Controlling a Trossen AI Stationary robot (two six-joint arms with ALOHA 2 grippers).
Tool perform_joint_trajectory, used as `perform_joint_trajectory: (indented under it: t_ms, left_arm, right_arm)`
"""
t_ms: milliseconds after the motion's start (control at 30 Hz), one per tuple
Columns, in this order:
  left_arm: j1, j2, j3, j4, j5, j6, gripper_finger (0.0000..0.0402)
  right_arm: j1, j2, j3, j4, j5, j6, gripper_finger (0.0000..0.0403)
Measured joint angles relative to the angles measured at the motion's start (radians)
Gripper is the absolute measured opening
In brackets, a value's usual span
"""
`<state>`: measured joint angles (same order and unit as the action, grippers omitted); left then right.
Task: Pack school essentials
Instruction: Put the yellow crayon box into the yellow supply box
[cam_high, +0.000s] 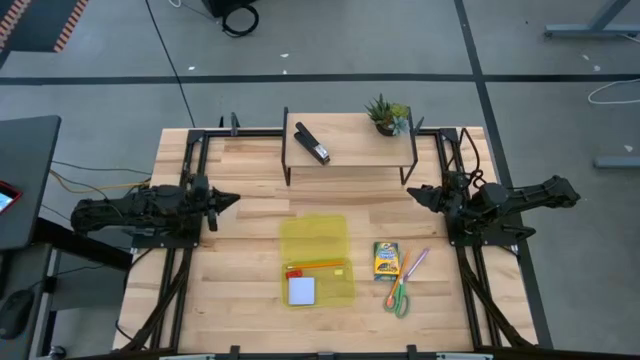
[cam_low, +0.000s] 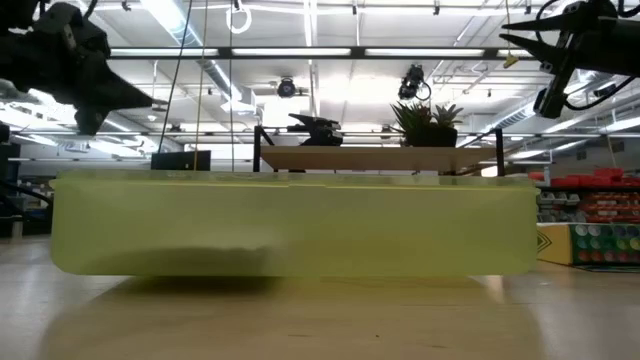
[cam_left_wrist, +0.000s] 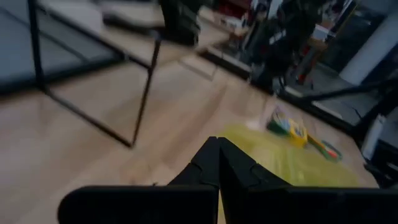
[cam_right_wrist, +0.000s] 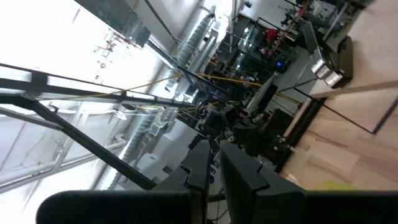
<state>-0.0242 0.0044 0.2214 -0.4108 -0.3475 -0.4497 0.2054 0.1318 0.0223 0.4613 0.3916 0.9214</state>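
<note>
Both grippers are pinched shut and empty, the left gripper (cam_high: 232, 199) and right gripper (cam_high: 412, 192) on either side of the yellow case (cam_high: 316, 261).

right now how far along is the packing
Partly done: the orange pencil and pale blue notepad lie in the yellow case. Nothing is in hand; both end effectors hover empty. Left outside: crayon box, scissors, purple pen.

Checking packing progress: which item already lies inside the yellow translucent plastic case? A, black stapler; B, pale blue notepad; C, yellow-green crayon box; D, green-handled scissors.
B: in the high view the pale blue notepad lies inside the yellow translucent plastic case; the others sit outside it.
</note>
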Motion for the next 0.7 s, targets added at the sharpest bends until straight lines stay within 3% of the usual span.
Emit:
perform_joint_trajectory:
  t_ms: [200,433,700]
  left_arm:
    - [0.0,0.0,0.0,0.07,-0.1,0.144,0.0002]
    - [0.0,0.002,0.0,0.071,-0.104,0.182,0.0002]
    - [-0.002,0.002,-0.001,0.069,0.015,0.192,0.0001]
  right_arm:
    - [0.0,0.0,0.0,0.01,0.0,-0.017,0.0042]
    - [0.0,0.0,0.0,0.01,0.0,-0.027,0.0042]
    - [0.0,0.0,0.0,0.009,-0.001,-0.062,0.0042]
